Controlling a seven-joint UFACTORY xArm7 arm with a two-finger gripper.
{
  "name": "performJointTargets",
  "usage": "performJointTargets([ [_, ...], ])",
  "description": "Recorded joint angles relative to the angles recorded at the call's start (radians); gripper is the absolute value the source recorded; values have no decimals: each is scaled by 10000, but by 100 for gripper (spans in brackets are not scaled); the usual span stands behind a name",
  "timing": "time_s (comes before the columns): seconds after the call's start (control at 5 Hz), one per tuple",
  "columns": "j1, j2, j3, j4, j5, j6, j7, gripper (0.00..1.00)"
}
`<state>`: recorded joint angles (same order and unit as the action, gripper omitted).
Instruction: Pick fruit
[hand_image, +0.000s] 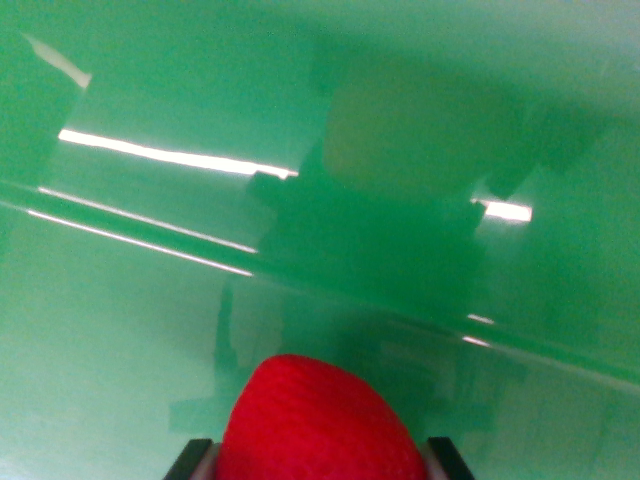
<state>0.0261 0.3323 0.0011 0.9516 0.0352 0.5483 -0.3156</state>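
Soft, blurred view: white glare streaks (175, 155) cross the glossy green surface (120, 340), dark reflections mid-frame.

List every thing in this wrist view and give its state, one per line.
red fruit: sits between the two fingertips at the bottom edge, apparently gripped; whether it is lifted cannot be told.
gripper: only the two dark fingertips show, one on each side of the fruit, closed against it.
green surface: glossy, reflecting bright light strips; nothing else lies on it.

A red, finely dimpled fruit (318, 422) against a glossy green surface (120, 330) streaked white.
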Motion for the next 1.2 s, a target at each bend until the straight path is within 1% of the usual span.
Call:
performJointTargets([
  [0.2,1,-102,-2,141,-5,242,7,100],
  [0.4,1,-102,-2,141,-5,242,7,100],
  [0.6,1,-227,-4,315,-11,542,15,100],
  [0.8,1,-227,-4,315,-11,542,15,100],
  [1.0,2,-369,-7,512,-18,881,24,100],
  [1.2,2,-369,-7,512,-18,881,24,100],
])
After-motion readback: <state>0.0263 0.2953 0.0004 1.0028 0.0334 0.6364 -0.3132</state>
